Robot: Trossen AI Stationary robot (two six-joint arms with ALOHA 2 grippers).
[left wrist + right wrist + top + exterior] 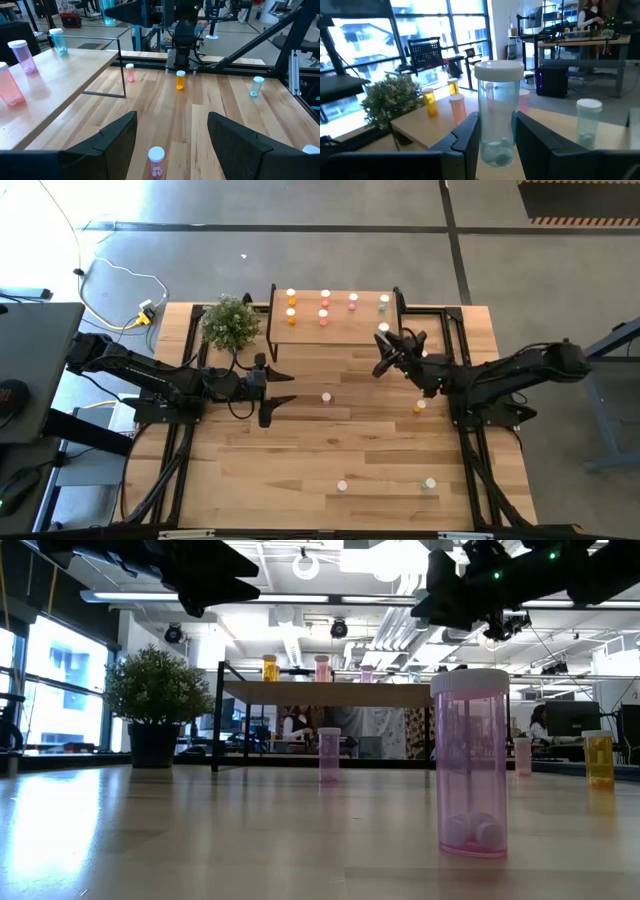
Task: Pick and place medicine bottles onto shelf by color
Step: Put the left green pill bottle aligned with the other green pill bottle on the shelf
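Pale-green bottle [498, 120] sits clamped in our right end effector [384, 356] by the shelf [340, 330] edge; our wrist view shows that. Left end effector [272, 388] gapes empty over open worktop [300, 450].

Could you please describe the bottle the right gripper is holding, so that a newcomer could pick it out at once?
Start at the shelf at the table's far edge, beside the plant. Just off its right end, the right gripper is shut on a pale green bottle with a white cap. It is the only bottle off every surface; the others stand on the shelf or table.
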